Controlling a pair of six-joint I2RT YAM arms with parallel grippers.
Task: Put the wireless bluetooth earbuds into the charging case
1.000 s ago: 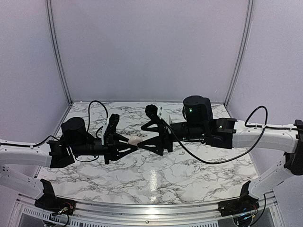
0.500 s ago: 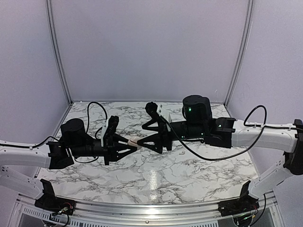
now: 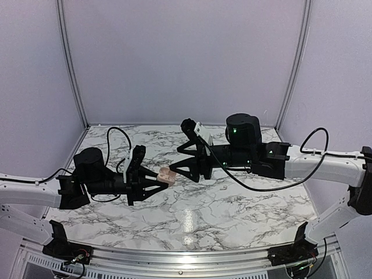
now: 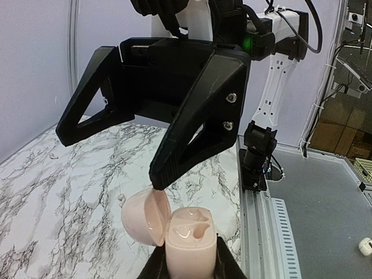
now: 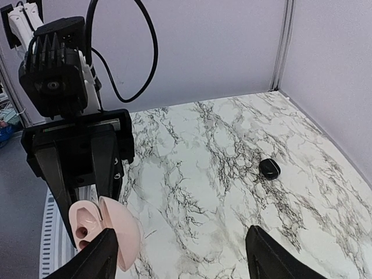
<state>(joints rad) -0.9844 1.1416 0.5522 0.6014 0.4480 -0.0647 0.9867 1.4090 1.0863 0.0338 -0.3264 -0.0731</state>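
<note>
The case point(image 4: 190, 256) is up in the air above the bench point(image 5: 203, 151), pinched by its lower half in the left gripper point(image 3: 159, 176), whose fingers are pressed in on both of its sides. Its lid point(image 4: 144, 216) is swung open to one side, and the two pinkish hollows inside look empty. The right gripper point(image 4: 106, 164) faces it from the other side with its fingers spread wide and nothing between them. One fingertip sits at the rim of the open lid, touching it or very nearly; the other stands well off.

The earbuds in view are two small pale pieces lying on the bench, well apart from the case. In the right wrist view a small dark oval, not an earbud, is beyond the right gripper's fingertips and off toward the back wall, while the case is on the opposite side, by the other finger. The earbuds are too small for their long axes to be read with any confidence. Both earbuds show in the left wrist view.

Since the left gripper is occupied with the case, the free right gripper is the likely one to fetch an earbud. To do so it would have to leave the lid and come down onto it.
</note>
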